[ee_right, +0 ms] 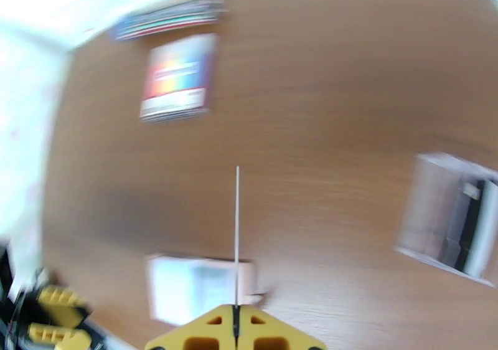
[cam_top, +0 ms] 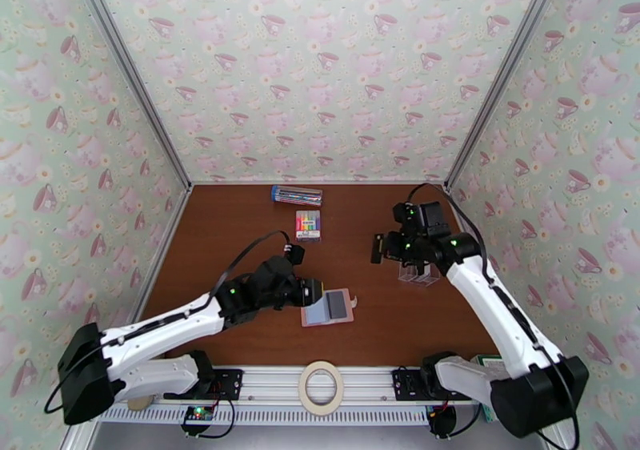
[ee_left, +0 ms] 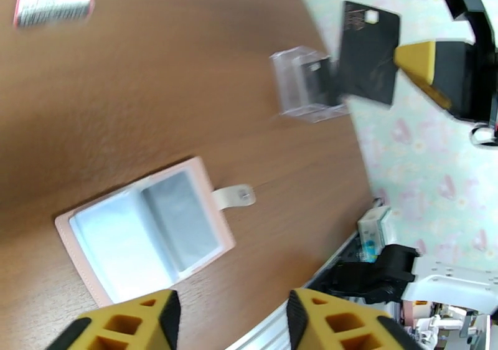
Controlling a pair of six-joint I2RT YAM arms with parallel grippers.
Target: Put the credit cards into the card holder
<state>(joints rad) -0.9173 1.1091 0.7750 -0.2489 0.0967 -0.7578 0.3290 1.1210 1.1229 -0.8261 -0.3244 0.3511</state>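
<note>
Since the dark card point(ee_left: 368, 52) is thin, stiff & slick, right gripper point(ee_right: 235, 326) pinches it by one edge, up off the table point(cam_top: 240, 227). Card holder point(ee_left: 146, 227) lies open flat, pockets look soft; left gripper point(ee_left: 233, 320) hovers at its edge w/ jaws apart, nothing held. Prob needs pinning.

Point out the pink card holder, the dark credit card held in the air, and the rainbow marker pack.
card holder point(ee_left: 180, 220), left wrist view, on its darker inner pocket.
dark credit card point(ee_left: 367, 49), left wrist view, middle of its flat face.
marker pack point(cam_top: 308, 224), top view, on its coloured stripes.
</note>
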